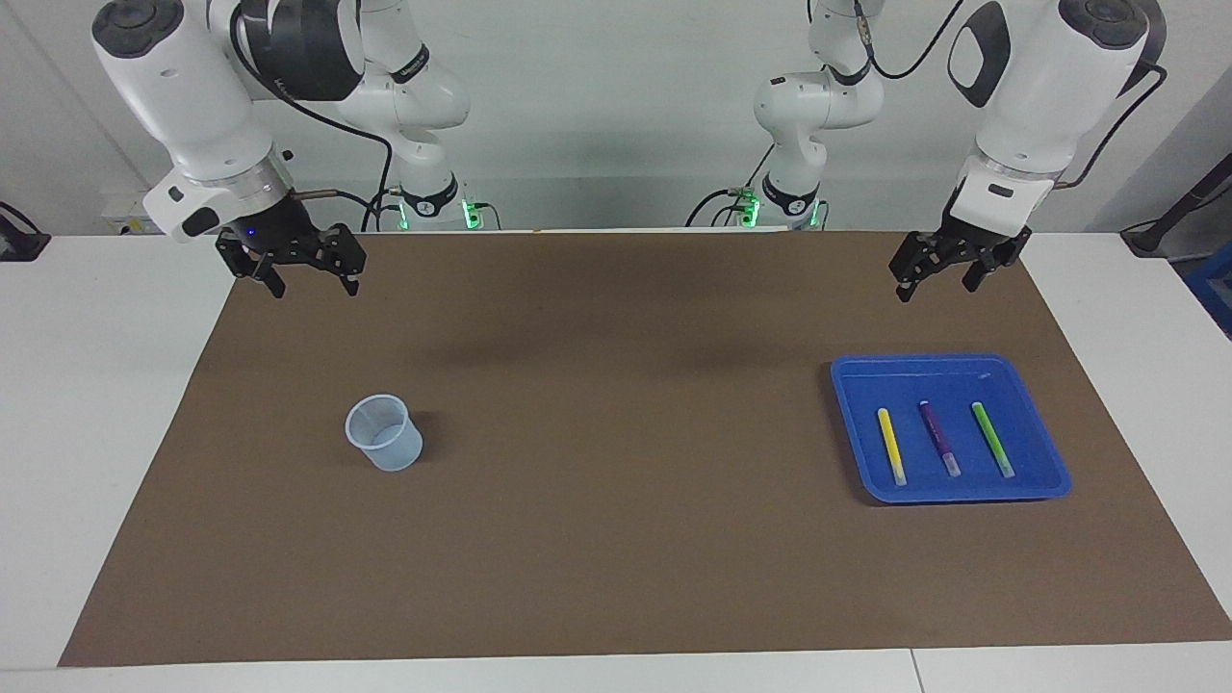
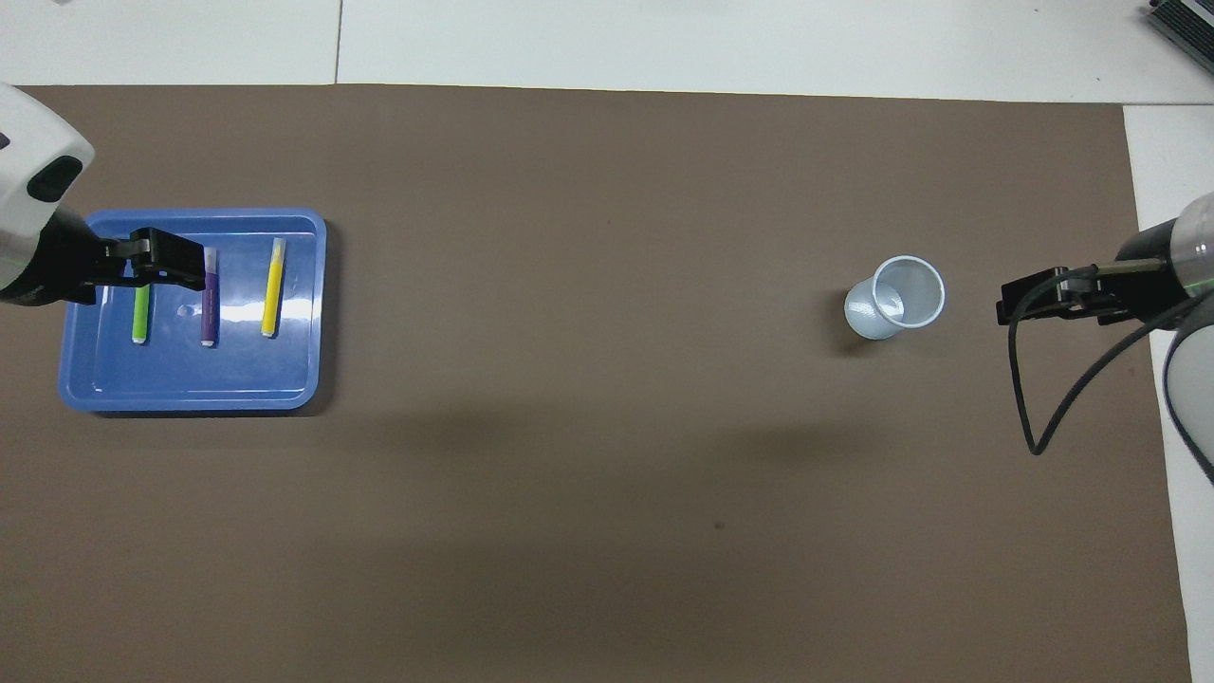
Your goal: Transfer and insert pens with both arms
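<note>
Pens (image 1: pixel 938 440) parallel, pale caps away from the robots

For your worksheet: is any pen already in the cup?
No, all three pens lie in the blue tray; the cup is empty.

We see a yellow pen (image 1: pixel 890 445), a purple pen (image 1: pixel 937 438) and a bright green pen (image 1: pixel 991 438), each with a pale cap end, in a blue tray (image 1: pixel 1044 481). The cup (image 1: pixel 385 433) is pale bluish and translucent, the mat (image 1: pixel 616 539) plain brown, the table (image 1: pixel 96 385) white.
</note>
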